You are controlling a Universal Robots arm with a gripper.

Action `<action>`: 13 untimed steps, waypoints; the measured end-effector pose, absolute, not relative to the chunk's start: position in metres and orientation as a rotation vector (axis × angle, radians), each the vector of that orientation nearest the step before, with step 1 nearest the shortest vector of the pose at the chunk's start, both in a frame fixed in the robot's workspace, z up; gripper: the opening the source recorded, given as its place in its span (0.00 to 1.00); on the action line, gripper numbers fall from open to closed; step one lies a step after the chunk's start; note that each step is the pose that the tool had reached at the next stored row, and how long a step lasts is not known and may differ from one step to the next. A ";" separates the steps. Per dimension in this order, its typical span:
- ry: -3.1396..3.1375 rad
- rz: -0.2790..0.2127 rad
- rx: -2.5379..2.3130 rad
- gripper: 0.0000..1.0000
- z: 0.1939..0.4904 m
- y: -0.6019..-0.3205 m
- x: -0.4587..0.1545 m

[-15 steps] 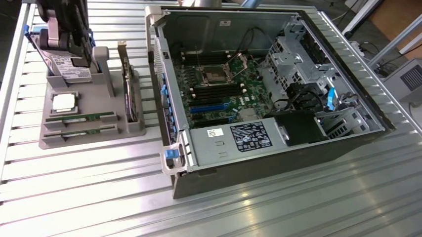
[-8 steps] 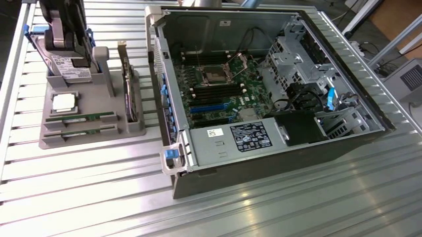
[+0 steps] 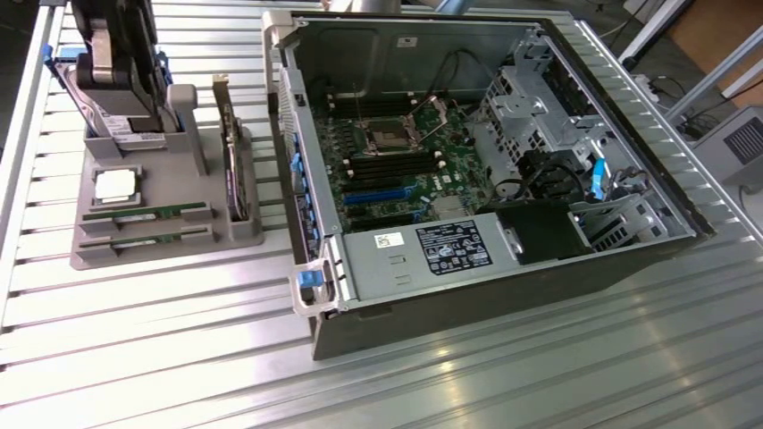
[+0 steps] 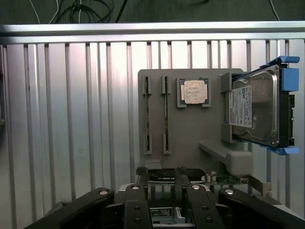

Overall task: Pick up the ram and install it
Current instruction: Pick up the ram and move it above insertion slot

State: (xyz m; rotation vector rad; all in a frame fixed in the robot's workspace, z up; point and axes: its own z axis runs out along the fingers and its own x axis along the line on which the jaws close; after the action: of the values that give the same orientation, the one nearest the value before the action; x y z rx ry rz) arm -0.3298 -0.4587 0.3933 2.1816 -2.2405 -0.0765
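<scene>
Two ram sticks (image 3: 146, 214) sit side by side in your grey holder's (image 3: 167, 255) slots, just beside the CPU (image 3: 116, 183). Your gripper (image 4: 164, 191) hangs over the holder, parted, gripping nothing.

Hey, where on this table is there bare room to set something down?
Bare table spans the exterior view's bottom, below the holder and the case. Only a thin strip separates holder and case. Crowded: the holder, packed with drive, CPU, ram and card.
</scene>
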 end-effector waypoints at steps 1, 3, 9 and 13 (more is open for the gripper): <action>-2.241 -0.077 2.182 0.36 0.393 -0.459 -0.330; -2.240 -0.076 2.182 0.36 0.393 -0.459 -0.330; -2.240 -0.076 2.182 0.36 0.382 -0.459 -0.330; -2.241 -0.076 2.182 0.36 0.374 -0.459 -0.331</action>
State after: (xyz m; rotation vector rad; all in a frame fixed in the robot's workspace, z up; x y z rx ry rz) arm -0.3313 -0.4587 0.3736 2.1817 -2.2405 -0.0765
